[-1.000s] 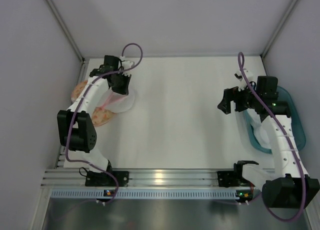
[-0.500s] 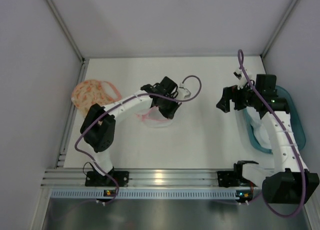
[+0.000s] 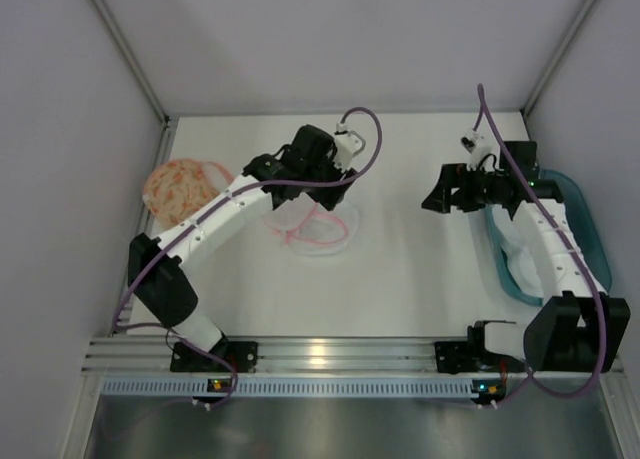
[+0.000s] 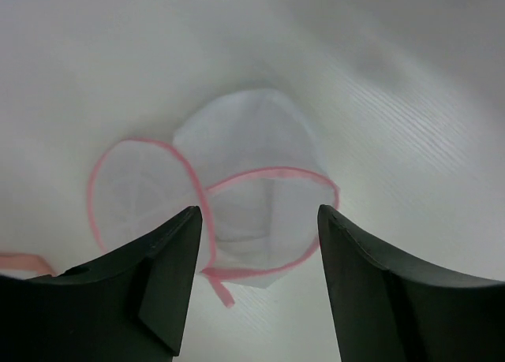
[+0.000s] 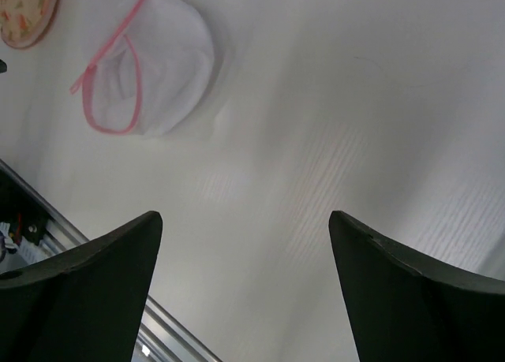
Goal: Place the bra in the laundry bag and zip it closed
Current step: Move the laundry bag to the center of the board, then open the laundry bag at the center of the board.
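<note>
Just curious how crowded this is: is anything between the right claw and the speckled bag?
Yes. The white pouch lies mid-table between the right claw and the bag, and the left arm reaches across that same stretch, the left claw open above the pouch.

- Your top view looks down on the whole worktop (image 3: 400,279) from behind the arms.
- Both wrist views face downward; they share the white pouch (image 4: 252,165).
</note>
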`<control>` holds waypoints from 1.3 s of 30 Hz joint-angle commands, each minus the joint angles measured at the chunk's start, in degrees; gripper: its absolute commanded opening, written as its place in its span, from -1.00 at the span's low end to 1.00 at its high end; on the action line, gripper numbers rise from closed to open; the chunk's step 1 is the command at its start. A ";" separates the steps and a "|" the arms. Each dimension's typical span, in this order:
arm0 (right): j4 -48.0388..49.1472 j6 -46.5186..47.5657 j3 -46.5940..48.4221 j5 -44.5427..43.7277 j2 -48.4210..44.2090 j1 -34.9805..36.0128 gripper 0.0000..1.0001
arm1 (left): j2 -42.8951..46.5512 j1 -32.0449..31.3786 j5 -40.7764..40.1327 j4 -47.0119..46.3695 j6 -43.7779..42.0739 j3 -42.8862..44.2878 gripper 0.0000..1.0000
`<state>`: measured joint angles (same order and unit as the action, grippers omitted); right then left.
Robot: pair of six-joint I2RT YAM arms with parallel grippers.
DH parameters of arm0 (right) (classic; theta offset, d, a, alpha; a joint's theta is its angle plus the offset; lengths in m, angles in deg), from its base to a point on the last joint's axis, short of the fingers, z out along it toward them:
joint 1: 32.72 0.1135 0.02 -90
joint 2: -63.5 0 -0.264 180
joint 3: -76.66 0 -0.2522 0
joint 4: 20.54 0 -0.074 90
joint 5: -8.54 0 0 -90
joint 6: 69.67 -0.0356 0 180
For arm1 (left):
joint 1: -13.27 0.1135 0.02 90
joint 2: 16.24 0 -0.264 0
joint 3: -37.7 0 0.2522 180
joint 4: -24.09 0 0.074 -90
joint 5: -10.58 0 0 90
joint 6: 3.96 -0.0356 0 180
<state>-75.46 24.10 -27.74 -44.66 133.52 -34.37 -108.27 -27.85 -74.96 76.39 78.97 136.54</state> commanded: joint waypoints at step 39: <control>17.53 -14.23 2.76 -2.87 20.69 9.91 0.56 | -27.94 0.52 -35.85 4.08 0.92 12.75 -0.45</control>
<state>-59.35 10.11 -27.19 -47.38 156.40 -25.21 -137.51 -27.31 -107.50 80.09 80.17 148.87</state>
